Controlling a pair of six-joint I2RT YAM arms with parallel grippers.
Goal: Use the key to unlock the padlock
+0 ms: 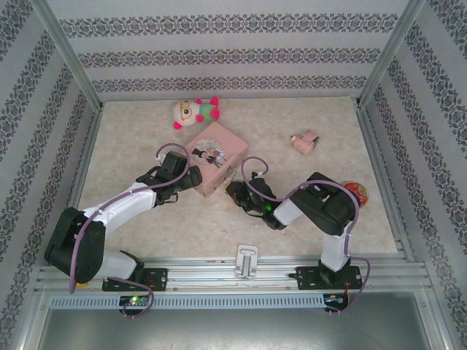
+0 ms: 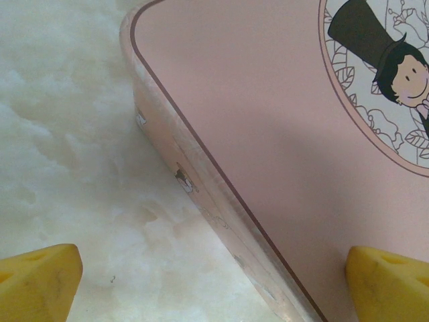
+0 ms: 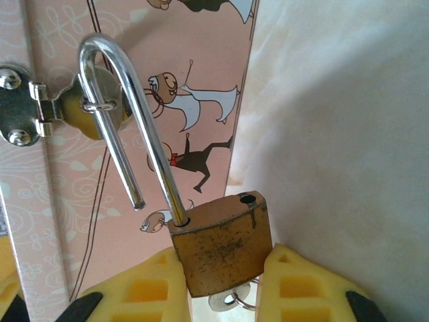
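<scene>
- Brass padlock [image 3: 224,245] looks popped already. The short leg of its silver shackle [image 3: 134,107] hangs free, clear of the empty hole on top of the body.
- Grip-wise, the right claw [image 3: 224,268] is pinching the padlock body, one yellow pad on each side.
- You can see the key [image 3: 228,303] stuck in the bottom of the lock. Only a sliver of it and its ring peek out below, so I can't tell how far it's turned.
- It isn't off, though. The shackle's bend is hooked through the loop of the metal clasp [image 3: 40,111] on the side of the pink box [image 1: 214,159], which sits roughly in the middle of the surface [image 1: 314,226].
- Meanwhile the left claw [image 2: 213,288] is spread wide with nothing in it. It hovers at the box's edge, one pad over the surface and the other over the lid.
- My read: the unlocking part is basically done. What's left, if anything, is slipping the shackle out of that loop and letting go.
</scene>
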